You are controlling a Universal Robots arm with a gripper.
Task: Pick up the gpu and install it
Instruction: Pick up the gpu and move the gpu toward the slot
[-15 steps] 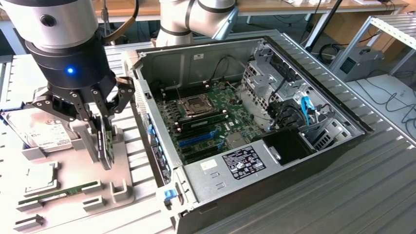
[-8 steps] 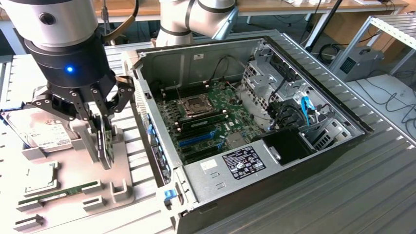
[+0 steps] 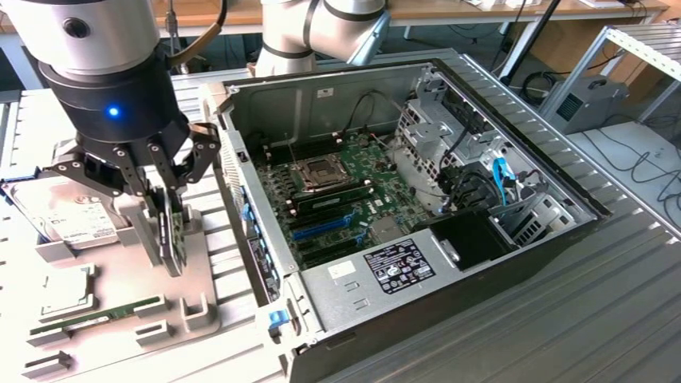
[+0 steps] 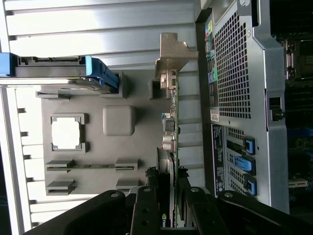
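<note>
Both fingers point(image 4: 145, 210) half-closed, your gripper point(image 3: 165, 199) pinches the gpu point(image 3: 172, 247) by its top edge; holder point(image 3: 197, 315) stands it upright, probably for that grip; case point(image 3: 447, 319) at 3 o'clock.

Bright, even light washes the ribbed grey metal table point(image 3: 617, 319) pale beside the open black computer case point(image 3: 532, 251), whose interior lies in soft shadow.
</note>
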